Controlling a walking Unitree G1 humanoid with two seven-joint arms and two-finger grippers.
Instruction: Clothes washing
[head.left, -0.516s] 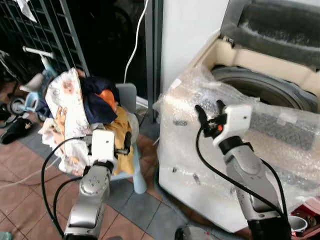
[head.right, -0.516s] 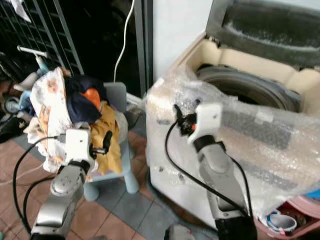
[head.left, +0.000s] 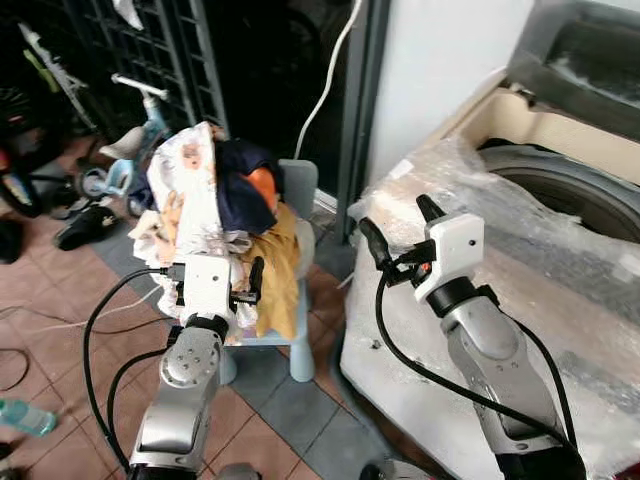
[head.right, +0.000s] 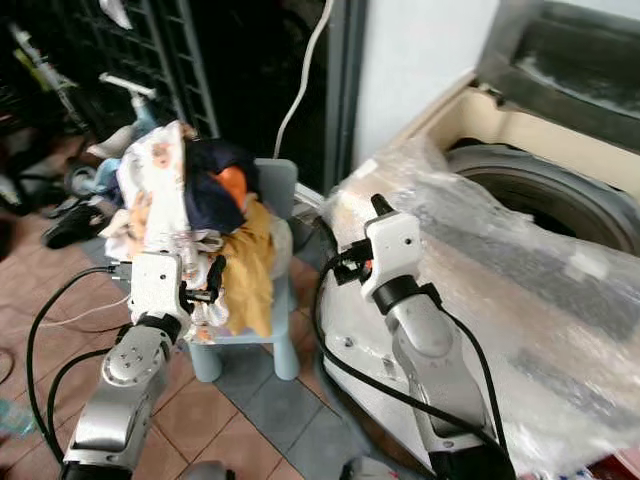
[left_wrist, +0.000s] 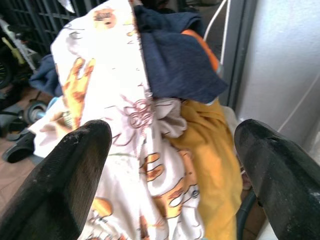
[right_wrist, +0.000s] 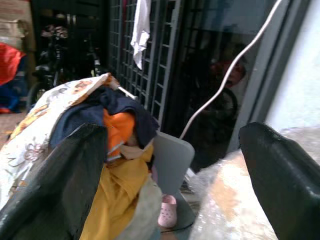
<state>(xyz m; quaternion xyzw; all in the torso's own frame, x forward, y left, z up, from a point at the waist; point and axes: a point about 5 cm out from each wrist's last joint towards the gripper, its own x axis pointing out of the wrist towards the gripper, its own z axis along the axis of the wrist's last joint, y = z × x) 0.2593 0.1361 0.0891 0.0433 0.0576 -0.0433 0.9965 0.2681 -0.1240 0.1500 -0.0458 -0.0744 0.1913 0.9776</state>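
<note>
Clothes pile (head.left: 215, 215): heaped on the pale blue chair (head.left: 290, 290), a white printed cloth (left_wrist: 125, 135) draped down its front, a dark navy garment (left_wrist: 175, 65) on top with orange showing under it, and a mustard-yellow piece (left_wrist: 212, 150) hanging on the side nearer the washing machine (head.left: 540, 260).
Washing machine: stood just beside the chair, lid up, drum open, its front wrapped in bubble plastic.
Left gripper (head.left: 212, 290): fingers spread wide and empty, held in the air short of the pile on the chair.
Right gripper (head.left: 395, 232): fingers wide apart, holding nothing, raised between the chair and the machine's near corner.
Right wrist view: showed a small pink shoe (right_wrist: 168, 214) on the floor by the chair.
Change from earlier: the whole scene slid across the head views, so the camera had turned; both arms kept much the same pose.
</note>
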